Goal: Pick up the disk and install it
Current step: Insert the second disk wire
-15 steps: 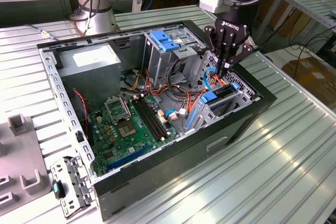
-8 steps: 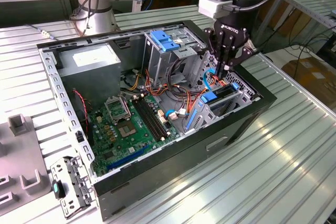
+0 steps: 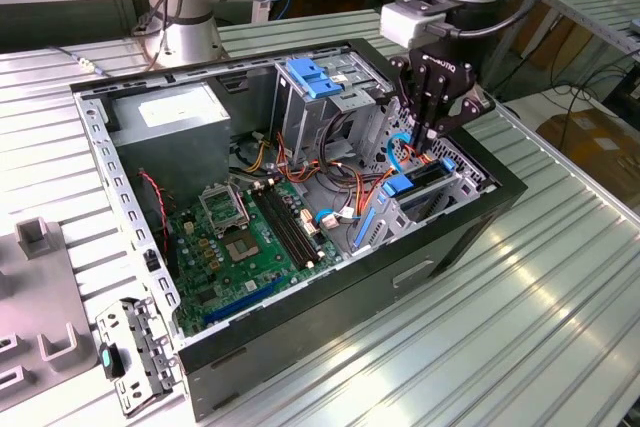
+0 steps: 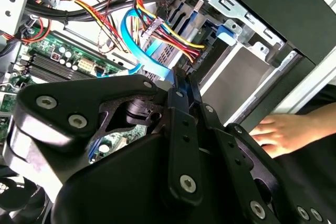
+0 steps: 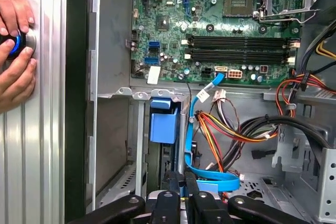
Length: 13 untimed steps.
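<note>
The disk (image 3: 427, 178) appears as a dark slab with blue side rails, standing on edge in the lower drive cage (image 3: 460, 187) at the exterior view's right end of the open computer case. Its blue end tab (image 5: 164, 123) faces the first wrist view. My gripper (image 3: 428, 137) hangs just above that cage, pointing down. Its two black fingers (image 4: 181, 85) are nearly together with only a thin gap between them, so it is shut. The fingertips (image 5: 190, 182) seem to pinch a looped blue flat cable (image 5: 195, 145). I cannot tell whether they touch the disk.
A person's hands (image 5: 16, 45) rest on a blue-lit knob on the slatted table beside the case. Inside the case are the motherboard (image 3: 240, 237), a grey power-supply box (image 3: 180, 112), bundled wires (image 5: 231, 129) and an upper blue latch plate (image 3: 315, 77). Grey fixtures (image 3: 40, 237) lie at the exterior view's left.
</note>
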### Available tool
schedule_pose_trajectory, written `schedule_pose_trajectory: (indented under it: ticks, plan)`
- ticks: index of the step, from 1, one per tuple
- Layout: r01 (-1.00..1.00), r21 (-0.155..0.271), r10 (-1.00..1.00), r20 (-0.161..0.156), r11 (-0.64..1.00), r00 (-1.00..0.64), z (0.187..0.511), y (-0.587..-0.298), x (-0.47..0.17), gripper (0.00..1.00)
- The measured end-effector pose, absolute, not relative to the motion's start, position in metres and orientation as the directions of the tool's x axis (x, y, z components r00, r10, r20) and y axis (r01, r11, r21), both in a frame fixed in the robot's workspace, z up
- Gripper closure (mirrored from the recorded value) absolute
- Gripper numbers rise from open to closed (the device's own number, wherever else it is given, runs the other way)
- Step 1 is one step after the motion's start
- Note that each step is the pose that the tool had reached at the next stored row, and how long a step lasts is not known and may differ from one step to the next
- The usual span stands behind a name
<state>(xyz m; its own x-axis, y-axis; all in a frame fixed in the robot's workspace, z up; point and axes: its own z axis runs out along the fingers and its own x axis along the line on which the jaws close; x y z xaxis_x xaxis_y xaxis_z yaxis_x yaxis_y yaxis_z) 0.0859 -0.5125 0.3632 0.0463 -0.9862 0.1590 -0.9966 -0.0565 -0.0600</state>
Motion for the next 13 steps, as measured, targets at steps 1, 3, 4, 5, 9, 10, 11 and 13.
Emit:
schedule_pose_trajectory:
  ticks: [1,3,4,5,9,10,11,13]
  plan:
    - [-0.996,-0.062,-0.987,0.153,-0.057,0.047,0.363,-0.514,0.085,0.84]
    - [-0.996,-0.068,-0.989,0.141,-0.058,0.048,0.362,-0.519,0.085,0.84]
    - [-0.996,-0.07,-0.989,0.137,-0.058,0.048,0.362,-0.521,0.084,0.84]
    - [-0.996,-0.072,-0.99,0.132,-0.058,0.048,0.361,-0.523,0.084,0.84]
    - [-0.995,-0.077,-0.993,0.108,-0.057,0.049,0.36,-0.531,0.082,0.84]
    - [-0.995,-0.078,-0.993,0.103,-0.057,0.049,0.359,-0.533,0.082,0.84]
    - [-0.995,-0.079,-0.994,0.098,-0.056,0.049,0.359,-0.535,0.082,0.84]
    - [-0.995,-0.083,-0.996,0.075,-0.055,0.048,0.359,-0.54,0.081,0.84]
